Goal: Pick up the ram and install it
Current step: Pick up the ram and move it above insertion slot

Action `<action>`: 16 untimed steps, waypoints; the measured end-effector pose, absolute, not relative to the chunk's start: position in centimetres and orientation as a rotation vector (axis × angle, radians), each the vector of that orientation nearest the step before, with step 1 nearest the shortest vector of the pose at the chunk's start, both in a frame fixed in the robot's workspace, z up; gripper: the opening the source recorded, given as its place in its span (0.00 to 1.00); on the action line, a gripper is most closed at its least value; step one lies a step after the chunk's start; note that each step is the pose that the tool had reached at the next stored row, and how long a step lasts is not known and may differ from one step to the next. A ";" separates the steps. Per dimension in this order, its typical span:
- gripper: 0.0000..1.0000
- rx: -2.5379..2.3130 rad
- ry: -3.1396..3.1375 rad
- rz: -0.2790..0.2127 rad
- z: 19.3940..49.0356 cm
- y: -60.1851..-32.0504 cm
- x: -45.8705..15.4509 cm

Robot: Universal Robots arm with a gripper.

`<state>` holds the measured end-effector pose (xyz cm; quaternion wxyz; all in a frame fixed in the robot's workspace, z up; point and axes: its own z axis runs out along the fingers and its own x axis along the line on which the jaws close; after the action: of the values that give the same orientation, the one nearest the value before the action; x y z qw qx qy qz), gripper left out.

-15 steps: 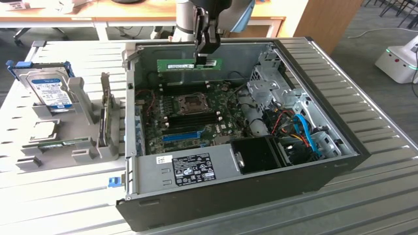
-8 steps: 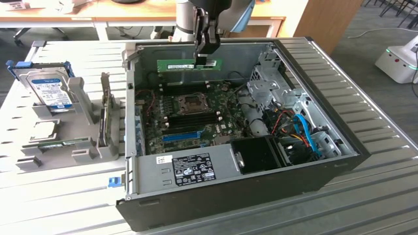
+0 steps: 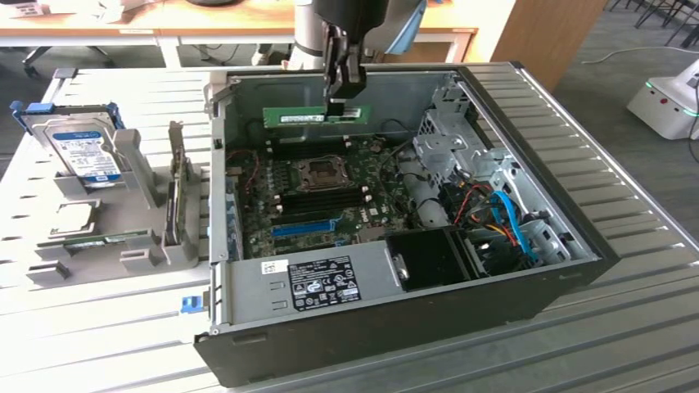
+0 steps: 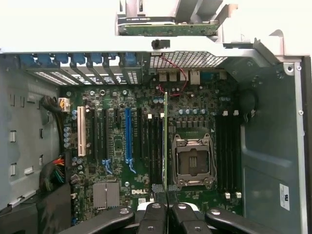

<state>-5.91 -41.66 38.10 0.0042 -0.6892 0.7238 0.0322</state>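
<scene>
Black gripper [image 3: 345,105] was shut on the RAM stick [image 3: 300,117]: a long, narrow, thin green circuit board w/ a white label along one face and small dark chips. It pinched the top edge twd the end on the exterior view's right. Stick hung level, long edge horizontal, label face twd the near side, over the far part of the open black PC case [image 3: 437,311], not seated in any slot.

In the wrist view the stick [image 4: 165,146] showed edge-on as a thin green line running out from the gripper [image 4: 166,209]. It lay along the black memory slots [image 4: 153,146], btwn the blue expansion slot [image 4: 128,134] and the silver CPU socket [image 4: 192,161] on the green motherboard [image 4: 117,146].

Case lay on its side, open, on the pale slatted desk [image 3: 110,344]. On the exterior view's left, just beside the case, a grey plastic holder tray [image 3: 131,254] carried an upright hard drive w/ a blue label [image 3: 87,151] and a dark upright expansion card [image 3: 175,196].
</scene>
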 end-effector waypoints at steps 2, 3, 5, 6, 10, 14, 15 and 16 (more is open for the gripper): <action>0.12 -2.159 2.268 0.101 37.8 -41.7 -5.9; 0.12 -2.160 2.268 0.101 37.6 -41.7 -5.9; 0.12 -2.160 2.268 0.101 37.4 -41.7 -5.9; 0.12 -2.160 2.268 0.101 37.2 -41.7 -5.9; 0.12 -2.160 2.268 0.101 36.9 -41.7 -5.9; 0.12 -2.160 2.268 0.101 36.8 -41.7 -5.9; 0.12 -2.159 2.268 0.101 36.8 -41.7 -5.9; 0.12 -2.159 2.268 0.101 36.8 -41.7 -5.8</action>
<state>-5.81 -41.67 36.80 0.0042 -0.6892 0.7239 0.0321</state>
